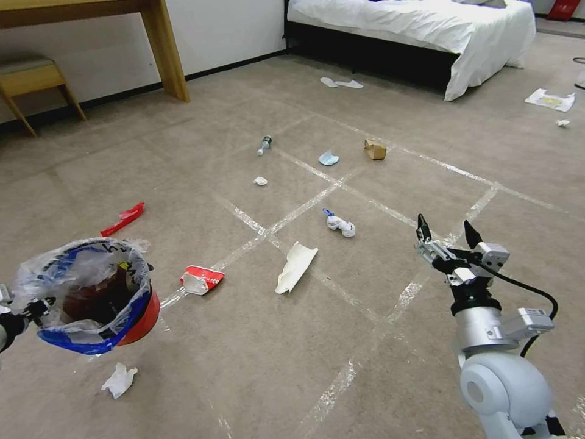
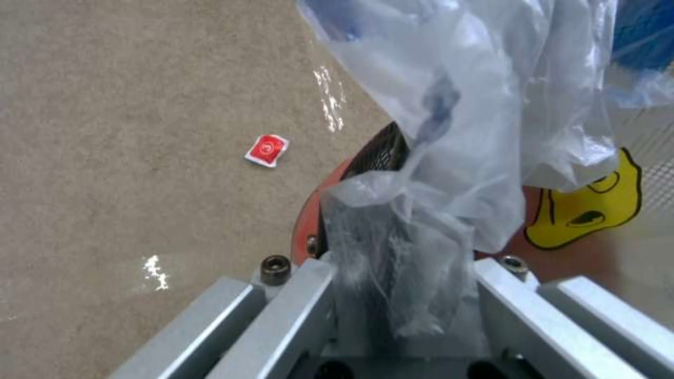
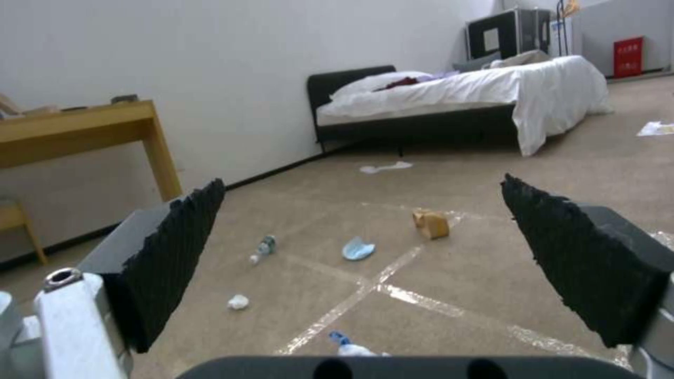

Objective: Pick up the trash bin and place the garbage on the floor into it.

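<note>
The carpeted floor (image 1: 378, 366) lies open at centre, bounded by the bed (image 1: 426, 30) far right and the wooden table (image 1: 161, 49) far left; glossy tape lines cross its short pile. The round red bin (image 1: 146, 317), lined with crinkly clear plastic, hangs near left, its rim clamped by the left gripper (image 2: 404, 295). The right gripper (image 1: 445, 233) hovers near right, jaws spread, empty. Garbage is scattered mid-floor: white paper (image 1: 295, 266), red wrapper (image 1: 201, 279), tissue (image 1: 119, 379).
</note>
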Controlling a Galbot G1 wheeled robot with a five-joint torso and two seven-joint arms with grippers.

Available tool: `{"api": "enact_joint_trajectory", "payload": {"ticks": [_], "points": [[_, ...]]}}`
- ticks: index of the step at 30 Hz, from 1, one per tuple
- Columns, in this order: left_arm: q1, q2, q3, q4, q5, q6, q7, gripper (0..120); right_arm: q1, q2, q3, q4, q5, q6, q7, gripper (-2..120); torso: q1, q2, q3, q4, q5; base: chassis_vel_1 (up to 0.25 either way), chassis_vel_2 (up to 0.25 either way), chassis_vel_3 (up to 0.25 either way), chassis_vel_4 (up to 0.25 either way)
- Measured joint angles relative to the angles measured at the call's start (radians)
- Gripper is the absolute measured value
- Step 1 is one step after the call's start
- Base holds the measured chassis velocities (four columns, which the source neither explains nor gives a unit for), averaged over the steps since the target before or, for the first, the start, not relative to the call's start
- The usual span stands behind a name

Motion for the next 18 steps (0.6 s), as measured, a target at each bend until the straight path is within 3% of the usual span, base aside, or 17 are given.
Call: {"api": "enact_joint_trajectory", "payload": {"ticks": [18], "points": [[0.004, 0.003, -0.015, 0.007, -0.003, 0.000, 0.001, 0, 0.012, -0.011, 0.004, -0.012, 0.000, 0.000, -0.014, 100, 0.000, 0.000, 0.000, -0.0001, 0.0000, 0.000, 0.000, 0.000, 0.000]]}}
